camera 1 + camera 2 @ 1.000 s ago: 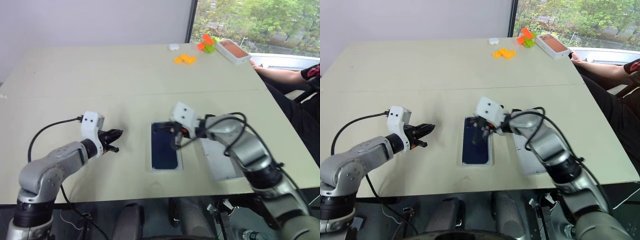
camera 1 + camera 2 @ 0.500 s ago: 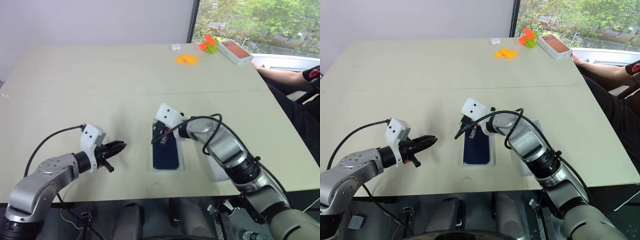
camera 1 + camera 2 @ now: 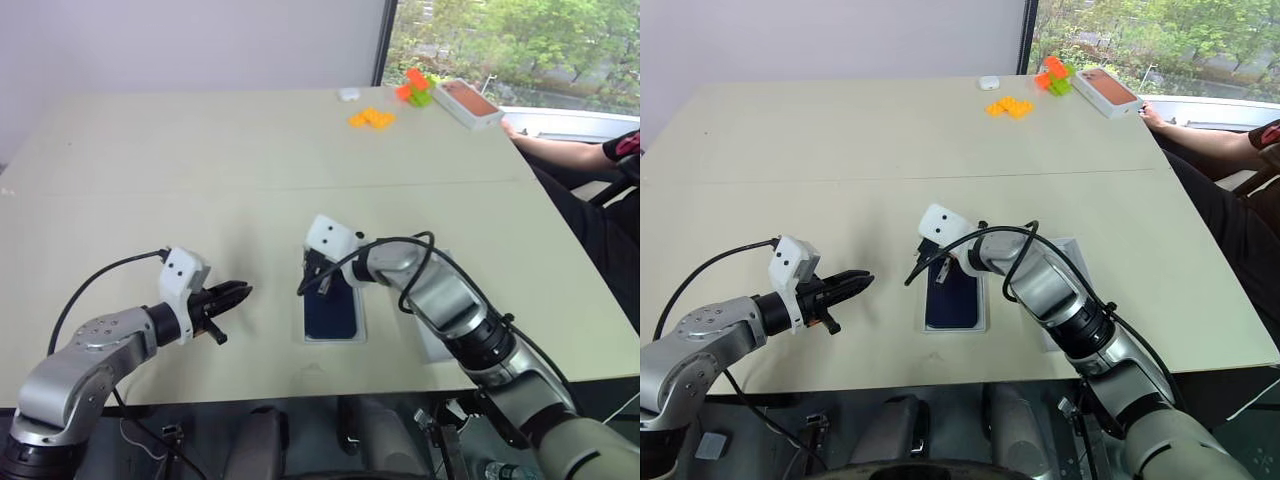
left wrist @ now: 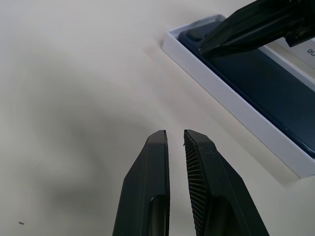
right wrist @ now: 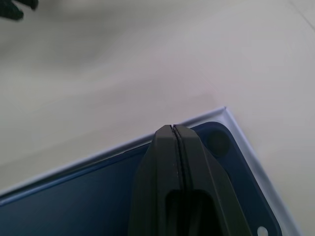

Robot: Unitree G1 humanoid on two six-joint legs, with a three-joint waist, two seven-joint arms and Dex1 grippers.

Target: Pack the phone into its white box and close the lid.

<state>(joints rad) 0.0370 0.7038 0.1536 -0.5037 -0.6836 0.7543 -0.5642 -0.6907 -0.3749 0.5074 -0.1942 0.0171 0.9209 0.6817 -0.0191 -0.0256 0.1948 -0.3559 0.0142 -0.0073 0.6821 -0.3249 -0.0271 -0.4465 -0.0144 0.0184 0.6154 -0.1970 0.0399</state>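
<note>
**Phone lying in its box, right pincer closed over its far end**

Landmark: the white box [image 3: 334,311].

- Bench [image 3: 200,170]: pale beige top, carries everything. The white box sits at its near-middle, long side running away from the robot.
- Person's arm [image 3: 560,150]: resting at the bench's far right edge, well apart from the white box.
- Lid [image 3: 1068,262]: flat on the bench just right of the white box, mostly hidden behind the right forearm.
- White box with a salmon-orange top [image 3: 470,102]: far beyond the white box, at the bench's far right corner.
- Phone [image 3: 331,312]: dark navy, lying flat inside the white box, camera cluster at the far end.
- Orange blocks [image 3: 371,118]: far beyond the white box, towards the back edge; an orange-and-green cluster [image 3: 413,86] just past them.
- Right pincer [image 5: 173,129]: fingers pressed together, holding nothing; tips over the phone's far end near the camera cluster. Whether they touch the glass, cannot tell.
- Left pincer [image 4: 174,133]: narrow slit between the fingers, nothing in it; above bare bench left of the white box, apart from it, pointing towards it.
</note>
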